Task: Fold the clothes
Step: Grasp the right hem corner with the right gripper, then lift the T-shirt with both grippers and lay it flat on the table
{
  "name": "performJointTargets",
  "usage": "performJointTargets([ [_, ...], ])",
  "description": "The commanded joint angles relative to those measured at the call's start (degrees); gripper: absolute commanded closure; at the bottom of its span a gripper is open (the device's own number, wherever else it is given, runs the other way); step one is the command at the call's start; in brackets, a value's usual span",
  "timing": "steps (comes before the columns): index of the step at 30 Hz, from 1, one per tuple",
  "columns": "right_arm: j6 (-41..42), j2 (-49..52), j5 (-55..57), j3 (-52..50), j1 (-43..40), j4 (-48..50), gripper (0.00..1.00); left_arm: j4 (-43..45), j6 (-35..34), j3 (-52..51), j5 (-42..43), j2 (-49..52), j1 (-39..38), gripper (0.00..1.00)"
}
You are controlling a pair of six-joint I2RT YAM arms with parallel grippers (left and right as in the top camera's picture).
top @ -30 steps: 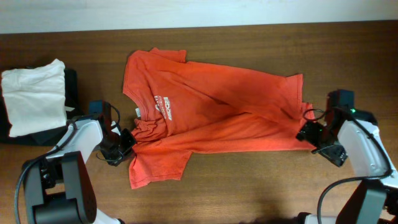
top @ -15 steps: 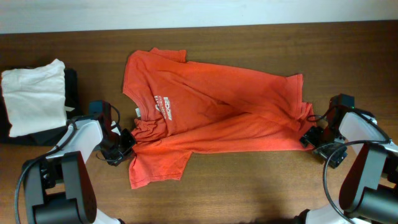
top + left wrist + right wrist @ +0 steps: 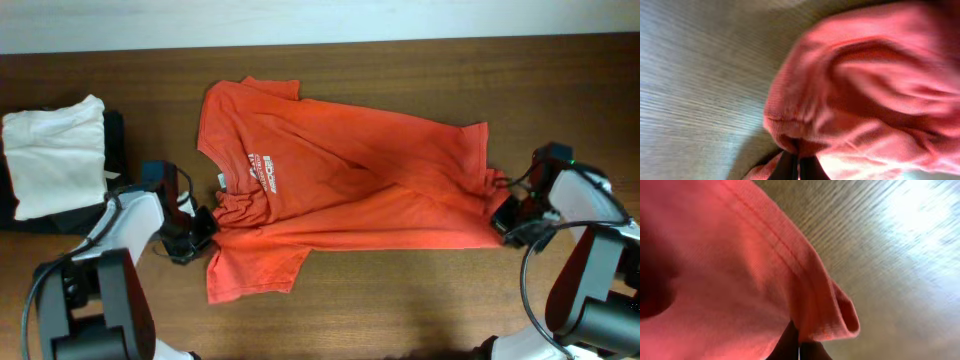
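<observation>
Left wrist view, closest in: what is it gripping?

The left gripper [image 3: 798, 169] has its two dark fingertips pressed together at the bottom of the picture, pinching a bunched fold of the red-orange T-shirt [image 3: 865, 95]. Bare wooden table [image 3: 700, 75] lies off to one side.

And the other wrist?

Same story. The right gripper [image 3: 799, 351] is clamped on a stitched hem edge, and the cloth curls over just above the fingertips. Behind it there's wood grain with some glare.

From above, where does the shirt sit?

In the middle of the table, spread lengthways, neck toward the left arm and hem toward the right one. It's rumpled, with creases running along the body. One sleeve sticks out toward the arms' side of the table, just beside the left gripper; the other points to the far edge. White lettering [image 3: 265, 172] shows on the chest, too small for me to read.

So each arm holds an end?

Yes. The left has the bunched cloth between the neck opening and the nearer sleeve, and the right has the nearer corner of the hem.

Anything farther off?

On the left side, apart from the shirt, a folded white garment [image 3: 55, 155] lies over a black garment [image 3: 115, 135] that shows at its edges.
</observation>
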Motion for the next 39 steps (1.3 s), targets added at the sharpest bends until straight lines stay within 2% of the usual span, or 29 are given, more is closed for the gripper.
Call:
performJointTargets([
  [1,-2.8,-5.9,0.2,9.9,-0.1,-5.4,0.96,-1.7,5.8,9.6,1.6,-6.8,0.0,1.0],
  [4,-3.6,-9.9,-0.4,17.0,-0.1,-10.4,0.96,-3.0,7.7,18.1,1.6,-11.2,0.0,1.0],
  [13,-12.2,-21.3,-2.8,35.6,-0.1,-22.1,0.96,-3.6,7.7,39.3,1.6,-22.7,0.0,1.0],
  [20,-12.6,-27.8,-1.4,44.9,-0.1,-21.6,0.96,-3.6,7.7,49.8,0.0,-28.5,0.2,1.0],
  [25,-12.6,-29.9,-1.4,46.2,-0.1,-17.4,0.96,-1.8,7.7,51.3,-3.7,-30.5,0.2,1.0],
  [33,-12.6,-22.9,-4.7,46.2,-0.1,-11.1,0.96,0.2,7.7,51.3,-3.6,-19.6,0.1,1.0],
  [39,-12.6,-11.8,-9.8,46.2,1.2,-2.4,0.96,10.6,8.2,51.3,-3.4,-5.2,-1.1,1.0],
])
